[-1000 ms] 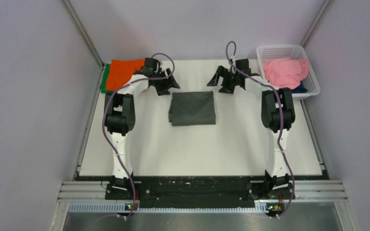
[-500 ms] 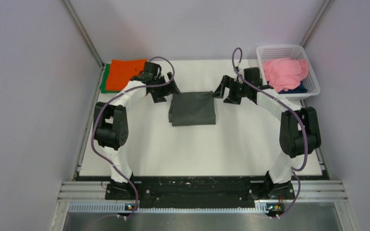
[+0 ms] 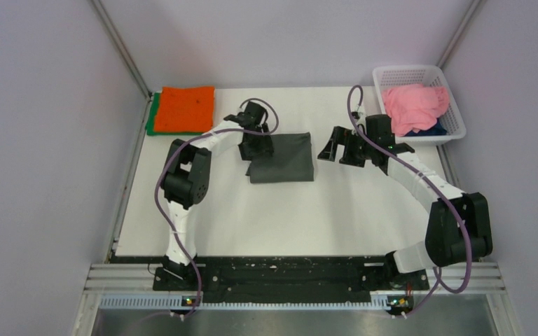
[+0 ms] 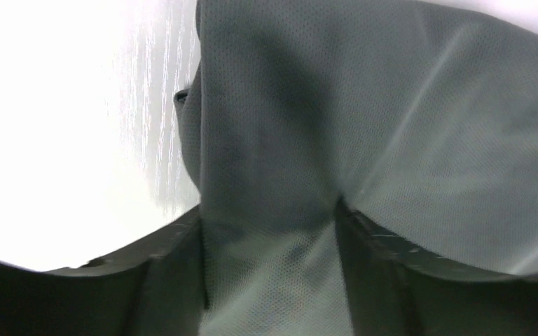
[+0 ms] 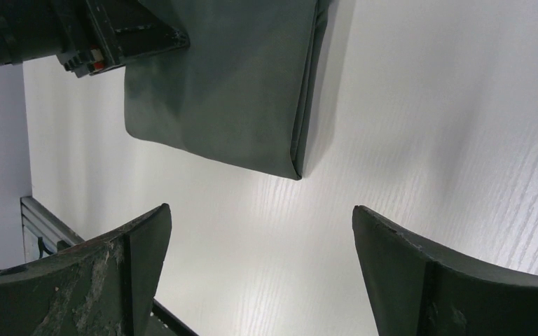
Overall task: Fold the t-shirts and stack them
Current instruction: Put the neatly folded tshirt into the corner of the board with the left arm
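Note:
A folded dark grey t-shirt (image 3: 284, 158) lies on the white table at mid-back. My left gripper (image 3: 258, 148) is at its left edge and is closing on the cloth; in the left wrist view the grey fabric (image 4: 364, 126) fills the gap between the fingers. My right gripper (image 3: 330, 150) is open and empty, just right of the shirt, whose right edge shows in the right wrist view (image 5: 238, 84). A folded orange t-shirt (image 3: 185, 108) lies on a folded green one (image 3: 153, 120) at the back left. A pink t-shirt (image 3: 413, 105) and a navy one (image 3: 431, 129) lie crumpled in the basket.
The white lattice basket (image 3: 454, 119) stands at the back right corner. Grey walls close in the table on the left, back and right. The black rail with the arm bases (image 3: 287, 276) runs along the near edge.

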You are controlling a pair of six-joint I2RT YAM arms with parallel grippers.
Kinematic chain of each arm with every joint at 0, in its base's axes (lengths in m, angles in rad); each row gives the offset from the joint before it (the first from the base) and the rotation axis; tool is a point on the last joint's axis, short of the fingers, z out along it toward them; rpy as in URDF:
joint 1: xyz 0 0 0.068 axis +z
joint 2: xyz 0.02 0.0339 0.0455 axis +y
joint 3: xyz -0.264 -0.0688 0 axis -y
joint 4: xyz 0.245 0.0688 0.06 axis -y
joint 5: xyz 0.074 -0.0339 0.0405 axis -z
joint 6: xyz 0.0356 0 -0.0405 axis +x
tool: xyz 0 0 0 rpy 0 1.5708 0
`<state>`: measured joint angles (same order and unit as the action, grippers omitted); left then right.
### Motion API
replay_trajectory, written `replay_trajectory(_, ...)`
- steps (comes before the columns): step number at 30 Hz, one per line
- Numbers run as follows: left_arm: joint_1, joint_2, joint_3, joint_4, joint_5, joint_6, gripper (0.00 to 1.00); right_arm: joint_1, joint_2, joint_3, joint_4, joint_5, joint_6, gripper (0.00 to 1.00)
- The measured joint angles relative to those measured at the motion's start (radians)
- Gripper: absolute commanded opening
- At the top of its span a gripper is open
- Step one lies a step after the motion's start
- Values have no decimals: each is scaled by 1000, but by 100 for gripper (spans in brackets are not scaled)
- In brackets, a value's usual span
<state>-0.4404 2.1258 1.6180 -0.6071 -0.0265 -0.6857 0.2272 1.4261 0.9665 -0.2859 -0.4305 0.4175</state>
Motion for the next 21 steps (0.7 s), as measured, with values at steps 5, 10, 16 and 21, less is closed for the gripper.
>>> replay_trajectory(5, -68, 74, 114, -97, -144, -95, 11, 0, -39, -24, -15, 28, -17, 99)
replay_trajectory(10, -107, 118, 192, -146, -227, -139, 0, 0, -48, -37, -39, 58, -41, 99)
replay_trajectory(16, -122, 163, 284, -234, -346, -104, 0, -5, -48, -37, -59, 80, -66, 99)
replay_trajectory(21, -93, 163, 285, -269, -533, 53, 0, -14, -48, -37, -63, 106, -84, 99)
